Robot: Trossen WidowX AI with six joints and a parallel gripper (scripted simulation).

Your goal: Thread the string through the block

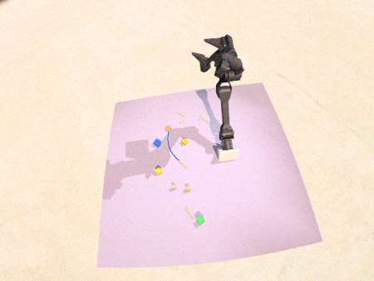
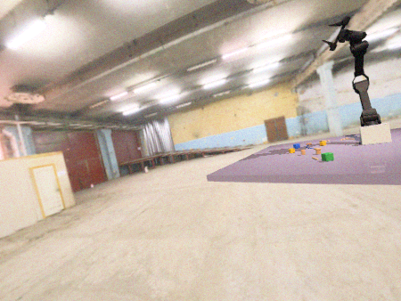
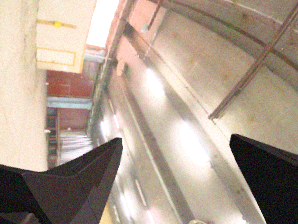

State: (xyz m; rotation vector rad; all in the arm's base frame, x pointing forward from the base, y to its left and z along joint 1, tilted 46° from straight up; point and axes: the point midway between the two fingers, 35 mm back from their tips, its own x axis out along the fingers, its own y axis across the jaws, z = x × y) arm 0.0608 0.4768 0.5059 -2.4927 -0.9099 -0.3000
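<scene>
My gripper (image 1: pixel 205 51) (image 2: pixel 337 32) (image 3: pixel 177 141) is open and empty, raised high above the arm's base and pointing up and away from the table; the wrist view shows only the ceiling and walls beyond the two dark fingers. On the purple mat (image 1: pixel 258 179) (image 2: pixel 267 171) a round wooden button (image 1: pixel 168 128) lies with a blue string (image 1: pixel 169 148) curving from it to a thin wooden stick (image 1: pixel 183 164). A small yellow block (image 1: pixel 184 141) (image 2: pixel 323 142) with a dark spot like a hole sits right of the string. The string and stick are too small to make out in the exterior view.
Loose sticks (image 1: pixel 179 113) (image 1: pixel 204 120) (image 1: pixel 189 212) lie about. A blue cube (image 1: pixel 157 142) (image 2: pixel 296 145), a second yellow block (image 1: pixel 158 170) (image 2: pixel 291 150), two small orange pieces (image 1: pixel 173 187) (image 1: pixel 188 189) and a green cube (image 1: pixel 200 220) (image 2: pixel 327 156) sit on the mat. The white arm base (image 1: pixel 228 155) (image 2: pixel 375 134) stands at the right.
</scene>
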